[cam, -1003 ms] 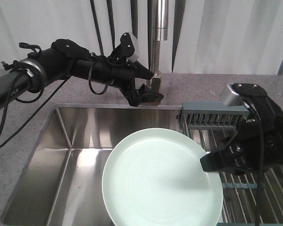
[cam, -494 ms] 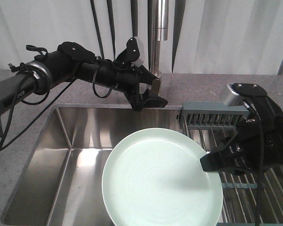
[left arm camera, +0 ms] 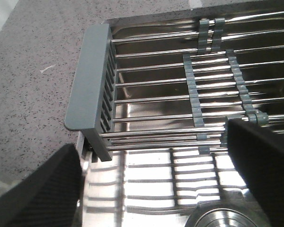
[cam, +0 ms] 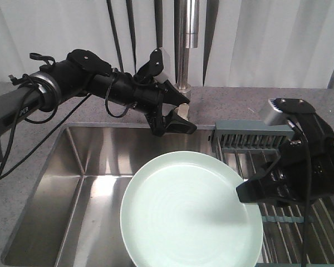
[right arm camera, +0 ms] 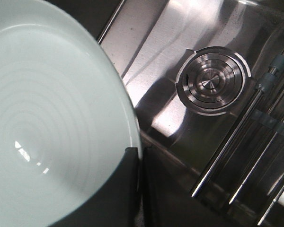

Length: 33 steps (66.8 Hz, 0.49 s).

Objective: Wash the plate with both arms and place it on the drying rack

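Over the sink (cam: pixel 72 167), right fingers (cam: pixel 249 192) clamped on plate (cam: pixel 189 217) rim, left fingers (cam: pixel 181 127) spread, empty

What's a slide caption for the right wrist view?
Right tool grips the plate over the sink, drain and rack bars beside.

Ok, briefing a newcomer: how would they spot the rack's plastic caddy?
Find the stainless steel sink basin; a steel wire drying rack spans its right side. At the rack's far end, by the speckled countertop, sits the grey-green slotted plastic caddy, boxy unlike the thin bars.
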Tool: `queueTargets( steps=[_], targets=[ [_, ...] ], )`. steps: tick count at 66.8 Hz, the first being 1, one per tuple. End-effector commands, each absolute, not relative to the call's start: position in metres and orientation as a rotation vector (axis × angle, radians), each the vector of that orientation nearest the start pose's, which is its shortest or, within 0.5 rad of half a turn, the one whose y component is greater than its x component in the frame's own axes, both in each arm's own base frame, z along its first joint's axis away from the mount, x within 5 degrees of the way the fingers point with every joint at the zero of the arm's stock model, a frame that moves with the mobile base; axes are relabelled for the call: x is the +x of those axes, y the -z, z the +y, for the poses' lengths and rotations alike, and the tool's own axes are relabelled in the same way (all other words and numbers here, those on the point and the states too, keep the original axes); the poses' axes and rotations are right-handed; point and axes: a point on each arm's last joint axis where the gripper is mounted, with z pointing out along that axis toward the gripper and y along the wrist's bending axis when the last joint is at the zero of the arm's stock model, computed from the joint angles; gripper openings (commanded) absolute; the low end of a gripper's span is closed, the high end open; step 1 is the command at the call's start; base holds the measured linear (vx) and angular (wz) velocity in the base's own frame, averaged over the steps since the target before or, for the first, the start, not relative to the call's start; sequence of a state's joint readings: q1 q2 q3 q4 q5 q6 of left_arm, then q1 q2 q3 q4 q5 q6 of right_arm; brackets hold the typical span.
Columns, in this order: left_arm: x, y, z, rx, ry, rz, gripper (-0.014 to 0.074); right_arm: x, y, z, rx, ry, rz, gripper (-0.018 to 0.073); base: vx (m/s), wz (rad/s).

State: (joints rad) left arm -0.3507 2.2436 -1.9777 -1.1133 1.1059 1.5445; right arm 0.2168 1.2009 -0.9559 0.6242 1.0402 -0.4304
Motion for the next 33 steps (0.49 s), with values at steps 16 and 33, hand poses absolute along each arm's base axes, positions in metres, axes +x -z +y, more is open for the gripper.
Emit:
queueTargets(
  steps=[16,33],
  targets=[
    [0.429,-0.313,-0.232,1.378,0.798,1.539,0.059,0.204,-0.328,0.094,-0.538,-0.779,2.482,-0.0004,0.0,0.0],
    [0.428,-0.342,-0.204,1.21,0.654,1.759,0.059,0.204,-0.328,0.094,-0.538,-0.779,2.482,-0.0004,0.0,0.0]
  ],
)
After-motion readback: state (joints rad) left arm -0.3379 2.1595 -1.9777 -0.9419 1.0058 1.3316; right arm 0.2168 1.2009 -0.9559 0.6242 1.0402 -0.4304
